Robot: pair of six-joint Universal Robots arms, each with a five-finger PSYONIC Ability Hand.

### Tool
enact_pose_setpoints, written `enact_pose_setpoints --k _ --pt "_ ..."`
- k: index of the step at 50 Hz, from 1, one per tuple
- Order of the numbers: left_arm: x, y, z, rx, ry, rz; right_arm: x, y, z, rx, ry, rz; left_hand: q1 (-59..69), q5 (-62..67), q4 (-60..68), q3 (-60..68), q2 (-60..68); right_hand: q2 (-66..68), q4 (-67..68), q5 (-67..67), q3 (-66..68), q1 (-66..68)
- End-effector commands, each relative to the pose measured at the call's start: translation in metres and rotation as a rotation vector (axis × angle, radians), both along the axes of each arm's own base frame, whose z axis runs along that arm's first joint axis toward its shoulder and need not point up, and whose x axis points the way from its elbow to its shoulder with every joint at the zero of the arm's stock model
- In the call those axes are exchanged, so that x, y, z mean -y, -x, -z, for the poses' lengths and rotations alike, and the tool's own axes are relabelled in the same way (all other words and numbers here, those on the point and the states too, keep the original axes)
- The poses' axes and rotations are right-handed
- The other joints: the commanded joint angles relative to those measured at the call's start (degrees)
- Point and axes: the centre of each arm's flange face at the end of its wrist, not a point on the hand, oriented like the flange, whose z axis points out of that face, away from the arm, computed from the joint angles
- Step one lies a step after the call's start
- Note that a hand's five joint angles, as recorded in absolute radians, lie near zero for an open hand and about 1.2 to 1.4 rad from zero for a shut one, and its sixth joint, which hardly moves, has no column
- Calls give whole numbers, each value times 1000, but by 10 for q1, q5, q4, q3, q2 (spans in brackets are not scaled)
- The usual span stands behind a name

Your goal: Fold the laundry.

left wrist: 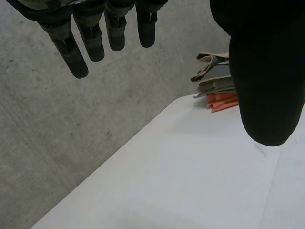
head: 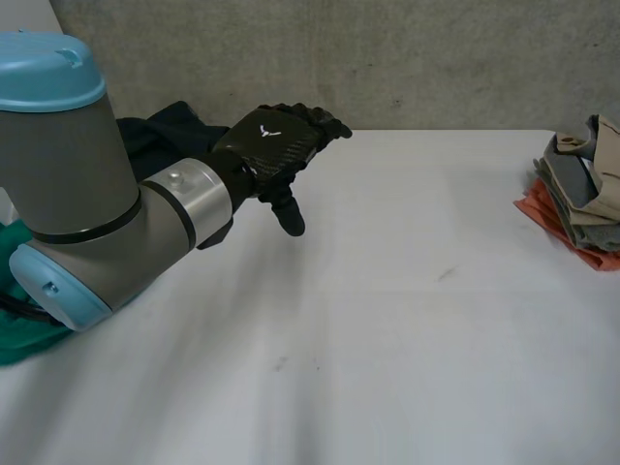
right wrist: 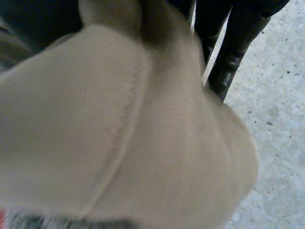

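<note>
L hand (head: 276,145) over table (head: 407,320), fingers straight, spread, empty; dark garment (head: 165,131) just behind it. Beige cloth (right wrist: 124,133) under R hand (right wrist: 236,38), grip can't tell.

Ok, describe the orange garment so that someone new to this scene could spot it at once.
Start at the white table and go to its right edge, where a stack of folded clothes sits. The orange garment is the bottom layer, poking out towards the table's middle from under a grey piece and a beige piece. It is the one bright colour in that stack.
</note>
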Motion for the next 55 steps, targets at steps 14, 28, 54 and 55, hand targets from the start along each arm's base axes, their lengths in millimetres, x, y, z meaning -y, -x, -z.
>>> enact_pose_setpoints --k 14,28,54,55 --pt "-12 7 -8 -15 22 34 -69 28 -106 5 -90 383 16 -7 2 16 17 -399 -419 -405 -411 -320" --pt "-15 3 -19 -28 46 -1 -111 129 -135 -327 -219 1102 14 -9 0 15 15 -399 -419 -405 -411 -320" --pt "92 -178 19 267 213 -719 -213 -303 -131 -147 67 -78 -3 -26 -17 -3 -2 -399 -419 -405 -411 -320" --pt "96 -186 28 315 202 -723 -219 -307 -125 -170 62 -90 -3 -26 -16 -2 -2 -399 -419 -405 -411 -320"
